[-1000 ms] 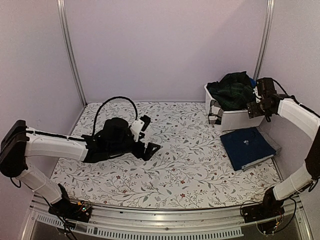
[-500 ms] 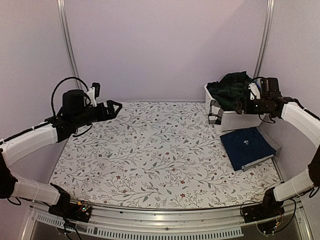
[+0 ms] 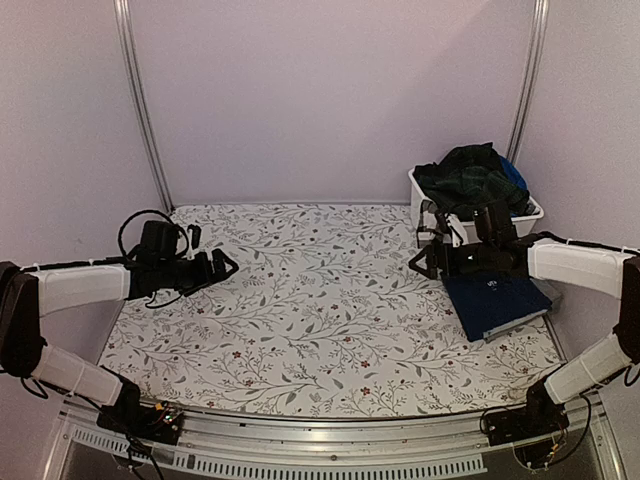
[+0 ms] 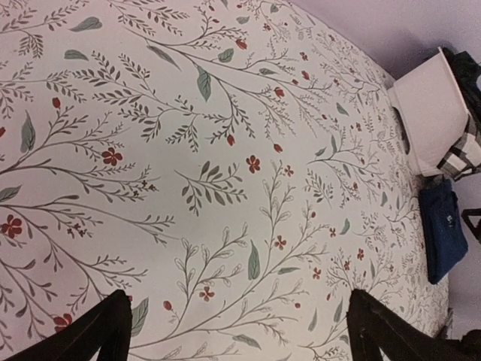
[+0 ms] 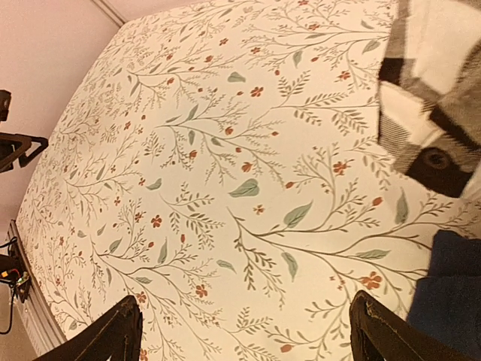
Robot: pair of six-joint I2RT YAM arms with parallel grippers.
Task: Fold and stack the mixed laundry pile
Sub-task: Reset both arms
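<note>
The right fingers [image 5: 113,335] have left the front rim of the white bin [image 3: 480,238] and now hover over the table [image 3: 330,310], just in front of the bin and beside the navy garment [image 3: 497,297]. They stand wide apart and carry nothing. The left fingers [image 4: 90,335] have withdrawn from the middle of the table to its left edge, also spread and empty. The navy garment lies folded flat on the table's right side, touched by neither arm. The dark green plaid garment [image 3: 465,182] is heaped in the bin, and a black-and-white checked cloth [image 5: 421,98] hangs over the bin's front wall. Judgement: one item is folded and set down, no new item has been drawn, and the centre of the table is free for the next garment. Most of the pile remains to be processed.
</note>
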